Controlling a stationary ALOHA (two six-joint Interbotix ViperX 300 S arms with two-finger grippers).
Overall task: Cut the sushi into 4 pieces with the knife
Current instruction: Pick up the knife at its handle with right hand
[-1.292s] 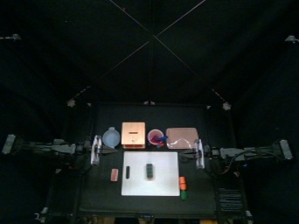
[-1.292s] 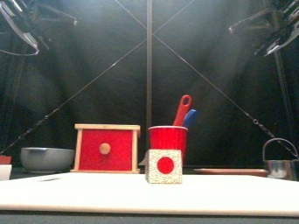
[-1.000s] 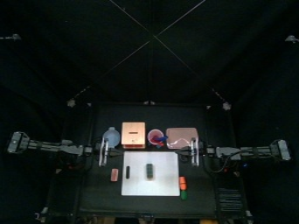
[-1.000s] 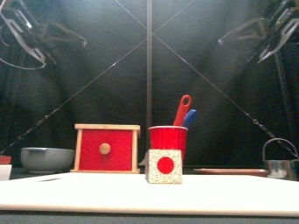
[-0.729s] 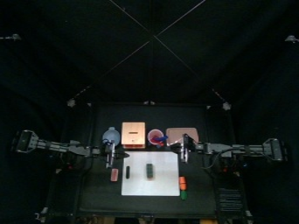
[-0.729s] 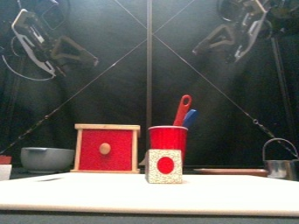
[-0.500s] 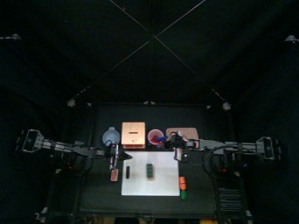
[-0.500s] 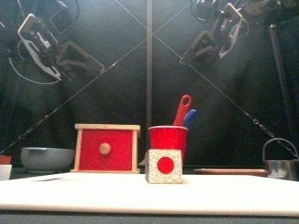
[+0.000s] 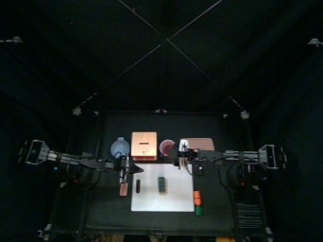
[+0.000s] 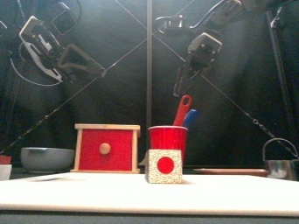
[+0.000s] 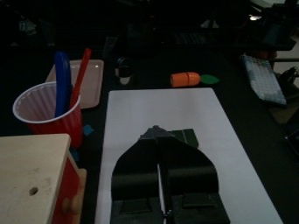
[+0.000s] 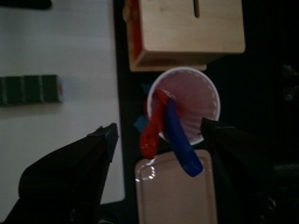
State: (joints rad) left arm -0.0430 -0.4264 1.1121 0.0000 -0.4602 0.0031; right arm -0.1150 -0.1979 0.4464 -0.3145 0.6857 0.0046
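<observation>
Red cup (image 12: 191, 87) lies under the right gripper (image 12: 162, 140), jaws spread wide; the left gripper (image 11: 160, 138) looks clenched on nothing.

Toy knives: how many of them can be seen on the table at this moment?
2. A red knife and a blue knife both stand in the red cup, behind the white board. None seems hidden elsewhere.

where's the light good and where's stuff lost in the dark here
Top view: only the white cutting board glares, curtain black. Front view: glow overhead, red cup well lit. Right wrist view: right gripper, jaws open, a dark silhouette.
</observation>
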